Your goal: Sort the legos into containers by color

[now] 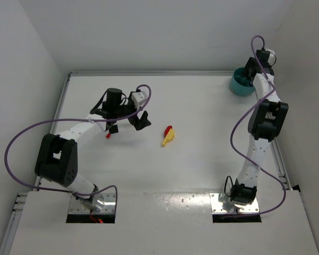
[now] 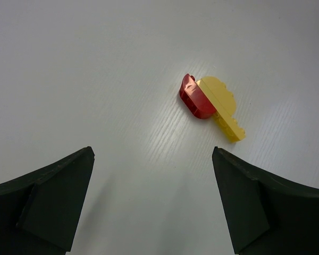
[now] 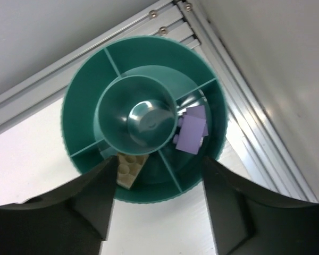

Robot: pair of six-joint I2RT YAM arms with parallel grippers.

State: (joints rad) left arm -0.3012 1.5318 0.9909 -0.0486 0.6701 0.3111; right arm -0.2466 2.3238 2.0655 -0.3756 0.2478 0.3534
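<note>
Left claw [image 2: 153,154]: wide open and empty, well above the worktop [image 1: 202,159], pointed at the red brick [image 2: 195,100] and yellow brick [image 2: 223,106]. It looks lined up for a pick.
Loose pair: red and yellow touch each other mid-worktop, well apart from the bowl [image 3: 65,114], and are not yet sorted.
Small red piece [image 1: 108,135]: lies on the worktop just beside the left claw.
Right claw [image 3: 159,162]: jaws apart with nothing between them, hanging straight over the bowl in the far right corner. This is a fitting spot for dropping bricks in.
Bowl contents: purple bricks [image 3: 191,130] in one outer compartment, a pale yellow brick [image 3: 130,167] in the next one, with a divider between them. The centre cup is bare.
Right wrist only: shows the compartments and what fills them. From the top view the arm covers most of the bowl.
Left wrist and top view: both show the pair's contact.
Top view only: shows the small red piece.
</note>
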